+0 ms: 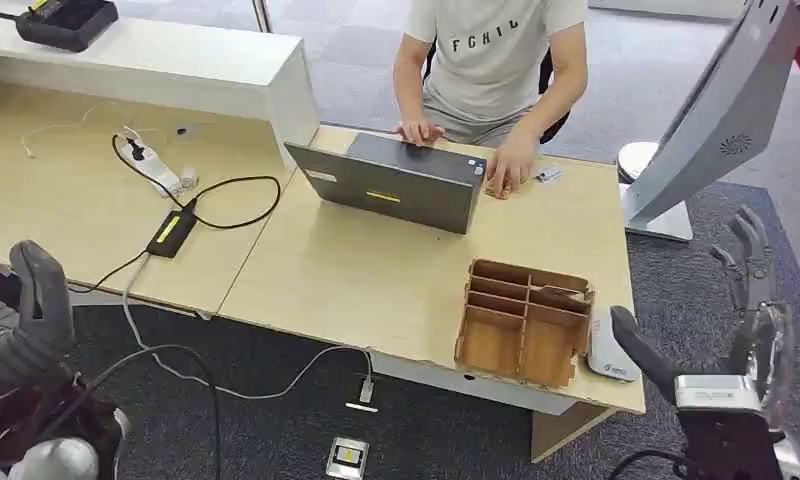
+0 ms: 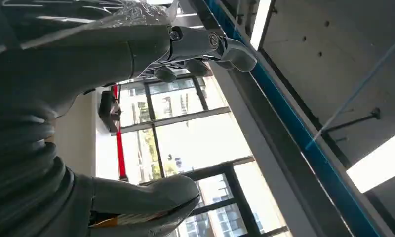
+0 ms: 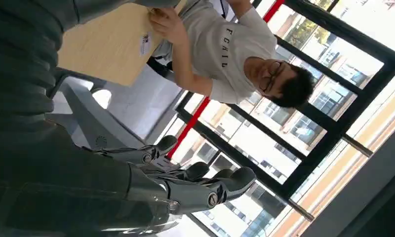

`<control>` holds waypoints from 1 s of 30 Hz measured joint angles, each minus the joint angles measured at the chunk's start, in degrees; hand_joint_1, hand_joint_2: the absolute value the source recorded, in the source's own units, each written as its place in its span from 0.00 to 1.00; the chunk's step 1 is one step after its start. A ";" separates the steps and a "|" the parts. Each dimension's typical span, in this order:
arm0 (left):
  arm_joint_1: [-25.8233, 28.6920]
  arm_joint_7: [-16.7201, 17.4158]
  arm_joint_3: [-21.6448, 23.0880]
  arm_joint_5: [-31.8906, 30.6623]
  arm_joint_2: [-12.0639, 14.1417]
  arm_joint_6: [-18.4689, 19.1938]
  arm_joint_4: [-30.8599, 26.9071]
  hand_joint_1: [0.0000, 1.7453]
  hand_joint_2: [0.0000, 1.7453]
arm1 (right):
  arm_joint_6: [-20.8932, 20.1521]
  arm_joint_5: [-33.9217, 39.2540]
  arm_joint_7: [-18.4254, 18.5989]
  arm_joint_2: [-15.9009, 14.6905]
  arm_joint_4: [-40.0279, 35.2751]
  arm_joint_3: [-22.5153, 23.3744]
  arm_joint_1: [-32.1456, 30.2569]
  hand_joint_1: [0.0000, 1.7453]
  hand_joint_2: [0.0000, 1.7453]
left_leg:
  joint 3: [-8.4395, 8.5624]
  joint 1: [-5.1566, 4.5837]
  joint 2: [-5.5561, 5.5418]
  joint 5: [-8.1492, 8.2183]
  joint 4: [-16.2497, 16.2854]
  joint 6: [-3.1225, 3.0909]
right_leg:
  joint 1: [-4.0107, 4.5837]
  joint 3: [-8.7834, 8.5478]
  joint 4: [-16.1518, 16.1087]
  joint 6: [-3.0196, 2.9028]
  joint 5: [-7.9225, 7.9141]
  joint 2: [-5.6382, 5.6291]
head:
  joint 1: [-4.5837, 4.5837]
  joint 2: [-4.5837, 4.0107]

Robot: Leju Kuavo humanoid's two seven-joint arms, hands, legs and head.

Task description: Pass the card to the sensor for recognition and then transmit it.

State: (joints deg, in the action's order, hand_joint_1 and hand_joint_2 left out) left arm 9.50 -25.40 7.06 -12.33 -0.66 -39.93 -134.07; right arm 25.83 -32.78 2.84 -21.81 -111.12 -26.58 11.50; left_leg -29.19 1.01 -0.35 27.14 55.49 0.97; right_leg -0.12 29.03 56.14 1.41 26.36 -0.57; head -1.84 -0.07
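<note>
Pale-wood surface [image 1: 376, 280], head view, w/ task items laid out. Small white card [image 1: 548, 174] lies flat at the far edge, just beside the seated person's hand [image 1: 511, 168] and right of the grey open laptop [image 1: 396, 185]; it is probably the task's card, though too small to read. Flat white rounded sensor [image 1: 610, 352] sits at the near right edge, touching or just beside the brown wooden compartment box [image 1: 524, 322].

Right hand [image 1: 746, 290]: raised off the right side of the surface, fingers spread and pointing up, released, holding nothing; near the sensor, well apart from the card. Left hand [image 1: 38, 300]: low at the near left, off the surface, thumb and fingers apart, nothing visible in it.

Step (judged): the very start, approx. pre-grasp; card not yet picked up or handed over, sensor untouched.

Next move calls for: getting the card into the right hand, either by a long reach across the surface or by the person passing it over. A thin flat card needs a thumb-to-finger pinch at its edge. It must then be held flat and close over the sensor's top face before being passed on.
</note>
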 joint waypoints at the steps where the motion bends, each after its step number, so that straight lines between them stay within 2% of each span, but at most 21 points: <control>1: 0.07 0.02 -0.07 0.04 0.00 0.00 -0.11 0.00 1.00 | -0.37 0.28 -0.02 0.22 -0.15 0.00 -0.04 0.00 1.00 | 0.00 0.00 0.00 0.00 0.00 0.00 | 0.00 0.00 0.00 0.00 0.00 0.00 | -0.02 0.00; 11: 0.30 0.52 -0.07 2.08 0.00 0.00 -0.70 0.00 1.00 | -3.60 0.83 0.02 1.14 -1.68 0.09 -0.48 0.00 1.00 | 0.00 0.00 0.01 0.01 0.01 0.00 | -0.01 0.04 -0.02 0.00 0.01 0.00 | 0.02 0.00; 30: -2.92 3.02 1.03 3.23 2.19 0.02 1.23 0.00 1.00 | -4.50 -2.97 1.88 1.49 -5.55 2.60 -5.49 0.00 1.00 | -0.01 -0.01 0.04 0.01 0.01 0.00 | -0.01 0.07 -0.02 0.00 0.00 -0.03 | 0.00 0.00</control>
State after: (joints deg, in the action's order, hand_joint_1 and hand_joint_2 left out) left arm 6.58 -22.38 8.09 -9.09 1.53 -39.91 -132.85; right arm 21.33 -35.76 4.72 -20.33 -116.67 -23.98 6.01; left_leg -29.20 1.00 -0.31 27.15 55.51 0.97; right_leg -0.13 29.10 56.12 1.41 26.37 -0.60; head -1.84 -0.07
